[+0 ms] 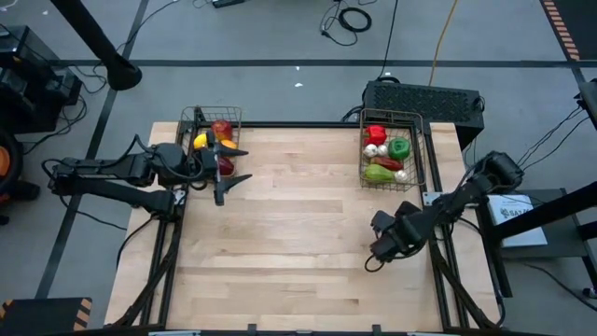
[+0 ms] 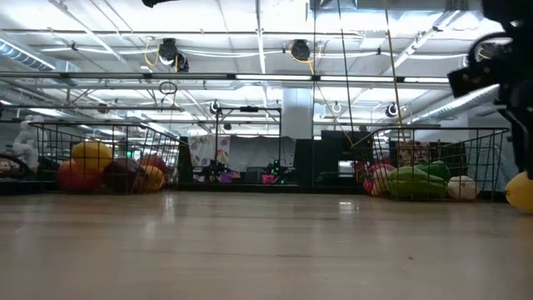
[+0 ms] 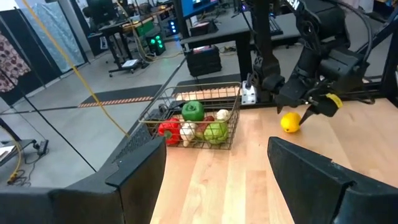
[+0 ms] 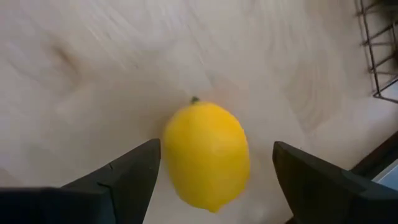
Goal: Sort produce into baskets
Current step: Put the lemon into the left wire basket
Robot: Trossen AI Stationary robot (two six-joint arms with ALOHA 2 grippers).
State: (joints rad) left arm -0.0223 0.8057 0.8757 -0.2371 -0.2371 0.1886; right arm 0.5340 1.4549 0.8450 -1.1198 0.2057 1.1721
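A: Where do we see the last loose piece?

B: We see 1 smooth yellow toy lemon (image 4: 206, 155) lying on the pale wooden bench (image 1: 280, 233), near the right edge. The right tool (image 4: 211, 180) hangs just above it, and its 2 dark fingers stand apart, 1 on each side of the lemon. We cannot tell if a finger touches the lemon; in the right wrist view there is a small gap on both sides.

A: And the left tool?

B: The left tool (image 1: 227, 166) is at the far left corner of the bench, just beside the left dark wire mesh basket (image 1: 199, 119). Its fingers are spread apart too, and nothing is between them.

A: What is in this basket?

B: We see a red apple (image 1: 221, 128), a yellow piece (image 1: 200, 141) and some other red and orange pieces that the arm partly hides. In the low view there are also a yellow round piece and a dark one behind the wire.

A: And the other basket?

B: The right dark wire mesh basket (image 1: 417, 149) stands at the far right corner. It holds a red pepper (image 1: 376, 134), a green pepper (image 1: 399, 147), some white garlic (image 1: 371, 149), a light green piece (image 1: 377, 174) and a long red piece (image 1: 388, 163). The lemon lies well apart from both baskets, nearer to the right one.
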